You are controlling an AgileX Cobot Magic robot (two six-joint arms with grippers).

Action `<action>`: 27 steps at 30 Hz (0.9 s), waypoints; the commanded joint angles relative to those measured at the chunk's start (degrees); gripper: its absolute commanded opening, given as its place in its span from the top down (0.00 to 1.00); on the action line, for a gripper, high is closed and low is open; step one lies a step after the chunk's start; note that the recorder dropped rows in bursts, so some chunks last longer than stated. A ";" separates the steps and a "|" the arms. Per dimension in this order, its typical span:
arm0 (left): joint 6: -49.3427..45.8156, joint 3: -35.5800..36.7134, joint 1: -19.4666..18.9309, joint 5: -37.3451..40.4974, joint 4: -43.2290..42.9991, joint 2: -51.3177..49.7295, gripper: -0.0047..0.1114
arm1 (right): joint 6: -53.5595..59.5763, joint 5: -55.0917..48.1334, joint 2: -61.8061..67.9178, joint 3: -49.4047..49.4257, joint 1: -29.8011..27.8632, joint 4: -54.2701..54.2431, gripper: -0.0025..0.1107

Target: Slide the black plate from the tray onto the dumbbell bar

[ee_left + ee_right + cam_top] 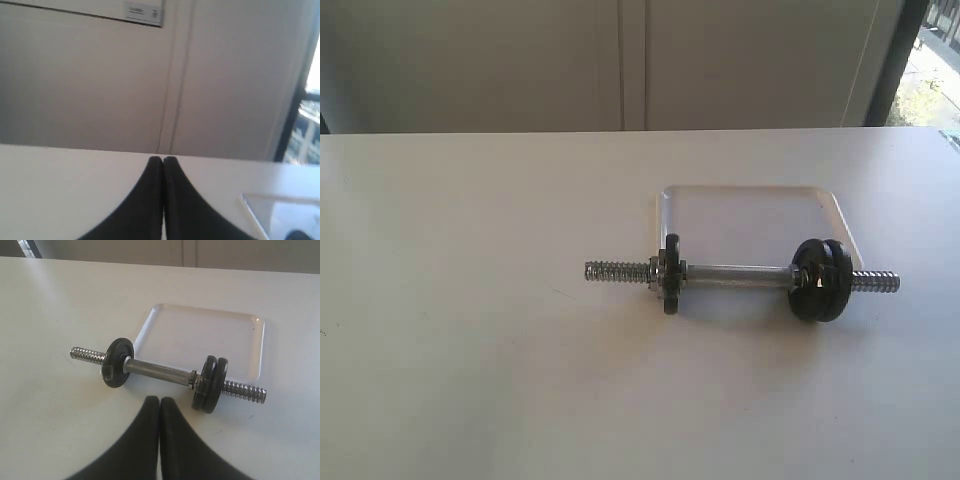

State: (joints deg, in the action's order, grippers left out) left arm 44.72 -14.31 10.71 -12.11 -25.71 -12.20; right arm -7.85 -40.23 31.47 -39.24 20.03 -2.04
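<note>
Lying left-to-right, dumbbell bar (735, 274)

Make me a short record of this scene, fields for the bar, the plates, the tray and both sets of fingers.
dumbbell bar: lying flat on the table, along the tray's near edge
single black plate: threaded on the bar, near one end
paired black plates: side by side on the bar, near the other end
tray: no plate in it
left fingers: shut, holding nothing, away from the bar
right fingers: shut, holding nothing, short of the bar
</note>
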 commanded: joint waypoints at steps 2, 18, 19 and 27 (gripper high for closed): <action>19.65 7.88 -11.49 -3.25 0.10 5.92 0.96 | -0.12 0.46 -0.31 0.41 -0.12 0.30 0.97; -33.09 14.31 -13.18 4.99 31.37 12.20 0.96 | -0.12 0.70 -0.31 0.41 -0.12 0.32 0.97; -38.41 14.31 -12.72 10.36 31.37 12.20 0.96 | -0.12 0.70 -0.31 0.41 -0.12 0.32 0.97; -47.14 14.31 -8.32 27.60 31.15 12.20 0.96 | -0.12 0.70 -0.31 0.41 -0.12 0.32 0.97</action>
State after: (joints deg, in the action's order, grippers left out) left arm -3.47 -0.10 1.48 14.55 4.86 -0.25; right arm -7.85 -40.12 31.47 -39.24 20.03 -2.04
